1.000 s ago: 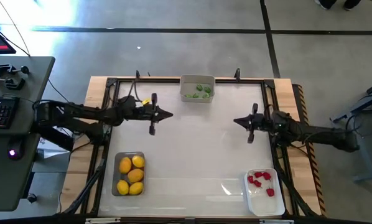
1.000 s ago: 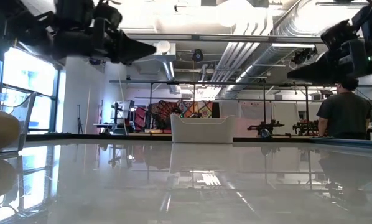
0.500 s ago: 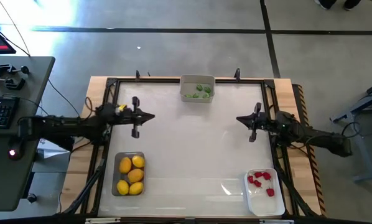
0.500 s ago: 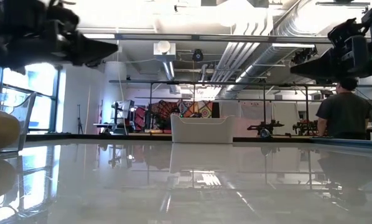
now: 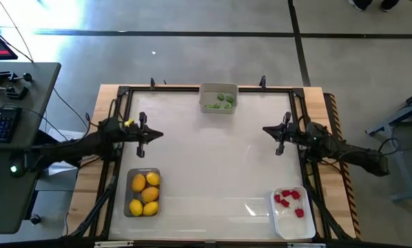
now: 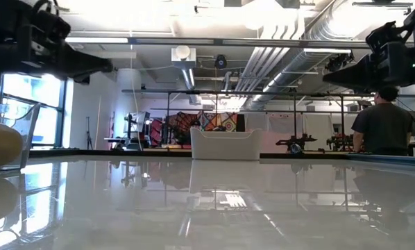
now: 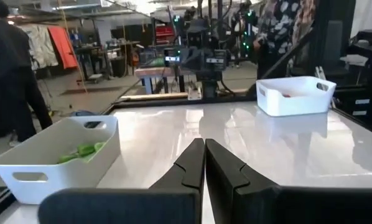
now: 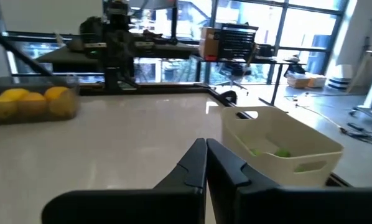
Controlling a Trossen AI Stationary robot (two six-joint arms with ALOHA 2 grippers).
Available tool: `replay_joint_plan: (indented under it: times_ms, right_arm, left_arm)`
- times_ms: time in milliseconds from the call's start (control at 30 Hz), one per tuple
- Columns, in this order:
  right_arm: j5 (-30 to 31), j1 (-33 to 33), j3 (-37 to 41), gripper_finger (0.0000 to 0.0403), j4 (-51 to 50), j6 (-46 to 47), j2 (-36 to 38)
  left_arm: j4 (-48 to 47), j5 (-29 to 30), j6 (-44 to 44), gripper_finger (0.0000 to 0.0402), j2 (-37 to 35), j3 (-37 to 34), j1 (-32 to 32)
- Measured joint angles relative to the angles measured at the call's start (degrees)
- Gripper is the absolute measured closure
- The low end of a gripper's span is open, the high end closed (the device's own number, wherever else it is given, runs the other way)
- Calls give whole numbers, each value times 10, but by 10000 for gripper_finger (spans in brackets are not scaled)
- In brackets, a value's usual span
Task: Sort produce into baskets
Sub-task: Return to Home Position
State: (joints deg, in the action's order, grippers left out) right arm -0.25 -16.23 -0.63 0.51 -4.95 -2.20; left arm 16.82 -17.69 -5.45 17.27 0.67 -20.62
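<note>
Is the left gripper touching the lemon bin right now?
Apart. The high view shows bare table between the left gripper and the lemon bin.

Dark jointed arms (image 5: pixel 75 145), yellow wrist tag (image 5: pixel 129 122)

White glossy surface (image 5: pixel 213 155) is recorded, wood-framed. Three bins are set directly on it, well apart: pale grey bin (image 5: pixel 218 110) mid one long edge; dark clear bin (image 5: pixel 129 194) opposite left corner; white bin (image 5: pixel 289 224) opposite right corner.
</note>
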Motion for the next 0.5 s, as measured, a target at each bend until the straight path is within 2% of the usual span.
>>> replay_joint_plan:
  times_ms: [200, 333, 500]
  right_arm:
    - [0, -42, 0, 403, 0, 0, 0]
    - [5, -71, 0, 403, 1, 4, 2]
    - [11, -104, 0, 403, 1, 3, 5]
  left_arm:
    - [-136, 26, 12, 401, -172, 0, 0]
    - [-140, 31, 13, 401, -171, 3, 0]
    - [-137, 71, 4, 401, -171, 1, 0]
